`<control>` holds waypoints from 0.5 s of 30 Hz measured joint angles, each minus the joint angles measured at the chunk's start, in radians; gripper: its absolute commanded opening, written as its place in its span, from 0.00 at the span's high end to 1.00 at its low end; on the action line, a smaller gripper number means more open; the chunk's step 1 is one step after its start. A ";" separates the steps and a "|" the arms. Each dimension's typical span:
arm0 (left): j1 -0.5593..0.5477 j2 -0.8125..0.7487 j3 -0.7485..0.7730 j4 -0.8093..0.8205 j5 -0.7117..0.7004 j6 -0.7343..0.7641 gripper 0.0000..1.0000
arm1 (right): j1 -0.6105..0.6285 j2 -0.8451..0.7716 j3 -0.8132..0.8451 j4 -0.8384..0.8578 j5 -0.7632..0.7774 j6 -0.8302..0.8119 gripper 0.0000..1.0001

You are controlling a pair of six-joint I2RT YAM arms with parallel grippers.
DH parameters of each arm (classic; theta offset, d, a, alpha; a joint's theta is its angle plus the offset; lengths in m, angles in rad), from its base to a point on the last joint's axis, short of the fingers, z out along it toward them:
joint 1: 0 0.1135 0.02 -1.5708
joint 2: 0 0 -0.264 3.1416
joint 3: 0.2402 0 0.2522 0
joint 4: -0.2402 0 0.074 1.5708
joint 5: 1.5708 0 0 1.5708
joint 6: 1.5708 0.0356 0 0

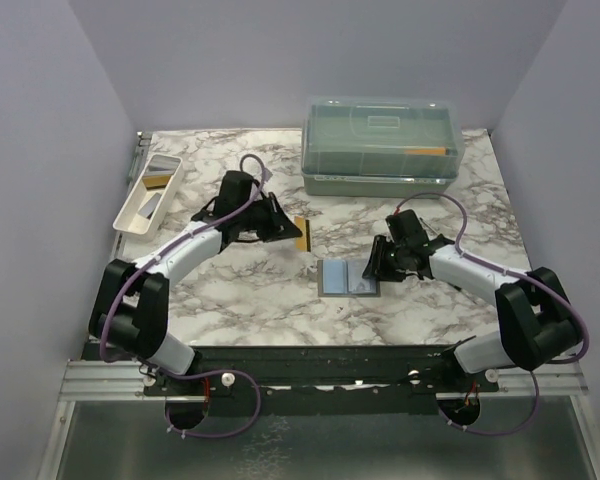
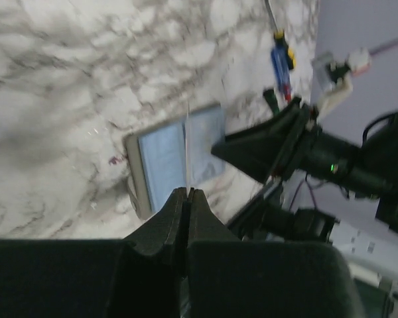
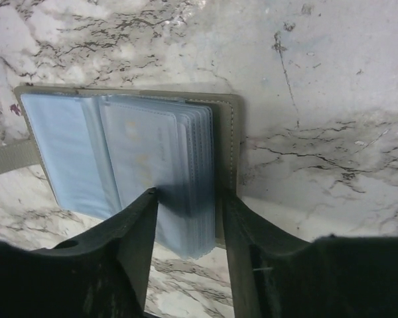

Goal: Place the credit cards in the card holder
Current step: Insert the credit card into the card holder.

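Observation:
The card holder [image 1: 347, 277] lies open on the table, its blue-grey sleeves facing up; it also shows in the left wrist view [image 2: 179, 156] and the right wrist view [image 3: 119, 149]. My left gripper [image 1: 288, 231] is shut on a gold-orange credit card [image 1: 301, 233], held on edge above the table, up and left of the holder. In the left wrist view the card [image 2: 186, 149] is a thin line rising from the gripper [image 2: 186, 192]. My right gripper [image 1: 374, 268] is open, its jaws [image 3: 189, 193] standing either side of the holder's right sleeve stack and cover edge.
A long white tray [image 1: 130, 215] at the left holds a silver-grey card [image 1: 159, 178] and a dark card [image 1: 152, 205]. A big clear lidded box [image 1: 380, 145] stands at the back. A screwdriver [image 2: 282, 59] with a blue handle lies beyond the holder.

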 measured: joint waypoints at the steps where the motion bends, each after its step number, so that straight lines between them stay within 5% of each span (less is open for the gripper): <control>1: -0.019 0.002 -0.017 0.012 0.040 0.019 1.00 | 0.000 0.006 -0.002 0.000 0.000 0.006 0.63; 8: -0.163 0.130 -0.039 0.066 0.296 0.116 1.00 | -0.003 0.008 -0.016 0.014 0.000 0.043 0.71; 15: -0.232 0.298 -0.016 0.098 0.368 0.100 1.00 | -0.005 0.008 -0.017 0.015 0.000 0.052 0.71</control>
